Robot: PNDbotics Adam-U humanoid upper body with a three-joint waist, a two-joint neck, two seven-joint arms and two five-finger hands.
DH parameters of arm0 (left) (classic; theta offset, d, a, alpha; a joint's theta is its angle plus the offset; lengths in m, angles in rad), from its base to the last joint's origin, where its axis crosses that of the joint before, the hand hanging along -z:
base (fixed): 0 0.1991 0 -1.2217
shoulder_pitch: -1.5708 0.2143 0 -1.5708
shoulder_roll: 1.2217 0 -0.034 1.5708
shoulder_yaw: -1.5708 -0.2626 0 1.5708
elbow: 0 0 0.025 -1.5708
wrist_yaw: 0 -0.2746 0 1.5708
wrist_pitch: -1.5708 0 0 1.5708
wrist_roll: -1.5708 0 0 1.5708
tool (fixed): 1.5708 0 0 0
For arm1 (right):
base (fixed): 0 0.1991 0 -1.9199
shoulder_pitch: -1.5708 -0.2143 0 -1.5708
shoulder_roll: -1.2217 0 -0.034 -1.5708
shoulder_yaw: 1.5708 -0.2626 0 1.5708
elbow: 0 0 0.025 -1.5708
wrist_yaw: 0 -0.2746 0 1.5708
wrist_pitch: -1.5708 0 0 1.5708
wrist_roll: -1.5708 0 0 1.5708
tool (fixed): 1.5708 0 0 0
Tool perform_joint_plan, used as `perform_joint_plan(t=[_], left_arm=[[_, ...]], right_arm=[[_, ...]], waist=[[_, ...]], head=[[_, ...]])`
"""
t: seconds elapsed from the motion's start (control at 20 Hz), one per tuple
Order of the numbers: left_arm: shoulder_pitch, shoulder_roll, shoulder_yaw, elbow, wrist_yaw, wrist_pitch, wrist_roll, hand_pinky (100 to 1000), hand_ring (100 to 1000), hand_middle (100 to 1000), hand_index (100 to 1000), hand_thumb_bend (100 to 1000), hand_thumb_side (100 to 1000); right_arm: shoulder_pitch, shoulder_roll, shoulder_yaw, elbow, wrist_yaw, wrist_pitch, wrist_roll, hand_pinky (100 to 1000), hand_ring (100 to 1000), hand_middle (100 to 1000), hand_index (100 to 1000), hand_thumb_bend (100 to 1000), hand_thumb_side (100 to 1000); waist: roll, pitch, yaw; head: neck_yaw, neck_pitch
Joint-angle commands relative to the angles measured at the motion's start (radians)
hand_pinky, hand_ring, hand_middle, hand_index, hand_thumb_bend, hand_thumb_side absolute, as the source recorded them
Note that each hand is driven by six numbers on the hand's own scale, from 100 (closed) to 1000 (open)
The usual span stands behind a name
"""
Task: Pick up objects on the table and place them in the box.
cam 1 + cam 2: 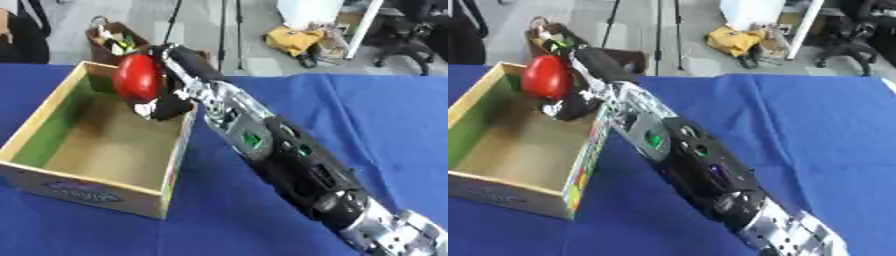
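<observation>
Nearest the camera, the robot's right forearm enters from the lower right corner and runs diagonally up and left across the blue tabletop (367,115) toward the box (52,107). The right hand (166,102) is positioned over the box's far right corner, its fingers curled round a red rounded object (136,77), which is held above the box interior, just inside the right wall. The object is clear of the box floor; whether it touches the wall cannot be told. The box is an open wooden one with a green inner side on the left and a printed label on its near face; its visible floor is bare brown, with no other item seen lying in it. Judgement: 1 object is at the point of delivery, carried but not yet released. No further loose objects are visible on the tabletop in either view, so this appears to be the remaining item, though areas outside the views cannot be checked. The left hand does not show.
</observation>
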Motion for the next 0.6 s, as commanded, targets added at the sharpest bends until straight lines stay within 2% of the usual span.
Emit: perform_joint_plan(t=[0.05, 0.1, 0.15, 0.35, 0.4, 0.45, 0.6], left_arm=[[-0.019, 0.011, 0.005, -0.016, 0.003, -0.005, 0.003, 602, 744, 772, 937, 100, 943], [-0.019, 0.011, 0.005, -0.016, 0.002, -0.005, 0.003, 602, 744, 772, 937, 100, 944], [-0.019, 0.011, 0.005, -0.016, 0.002, -0.005, 0.004, 602, 744, 772, 937, 100, 944], [-0.018, 0.011, 0.005, -0.016, 0.001, -0.005, 0.005, 602, 744, 772, 937, 100, 944], [-0.018, 0.011, 0.005, -0.016, 0.001, -0.005, 0.005, 601, 744, 771, 937, 100, 944], [-0.017, 0.011, 0.005, -0.016, 0.001, -0.004, 0.005, 601, 744, 771, 937, 100, 944], [-0.013, 0.011, 0.005, -0.016, 0.001, -0.001, 0.007, 600, 743, 770, 938, 100, 943]], right_arm=[[-0.013, -0.001, 0.015, 0.008, 0.054, -0.029, 0.047, 304, 504, 533, 565, 100, 331], [-0.012, 0.002, 0.015, 0.011, 0.07, -0.037, 0.063, 361, 554, 577, 614, 100, 344], [-0.011, 0.005, 0.012, 0.012, 0.085, -0.045, 0.078, 373, 565, 586, 625, 100, 346], [-0.012, 0.01, -0.01, 0.004, 0.131, -0.061, 0.136, 373, 565, 586, 625, 100, 346], [-0.013, 0.01, -0.014, -0.001, 0.138, -0.063, 0.15, 724, 866, 876, 974, 343, 801], [-0.018, 0.006, -0.016, -0.014, 0.148, -0.07, 0.165, 734, 876, 884, 985, 434, 841], [-0.023, -0.005, -0.044, -0.064, 0.187, -0.076, 0.207, 738, 878, 890, 990, 473, 849]], waist=[[0.006, -0.022, 0.002], [0.005, -0.021, 0.002], [0.005, -0.021, 0.002], [0.006, -0.021, 0.001], [0.006, -0.021, 0.0], [0.006, -0.023, -0.003], [0.008, -0.026, -0.009]], head=[[-0.004, -0.009], [-0.004, -0.008], [-0.004, -0.008], [-0.004, -0.008], [-0.004, -0.008], [-0.004, -0.005], [-0.003, 0.0]])
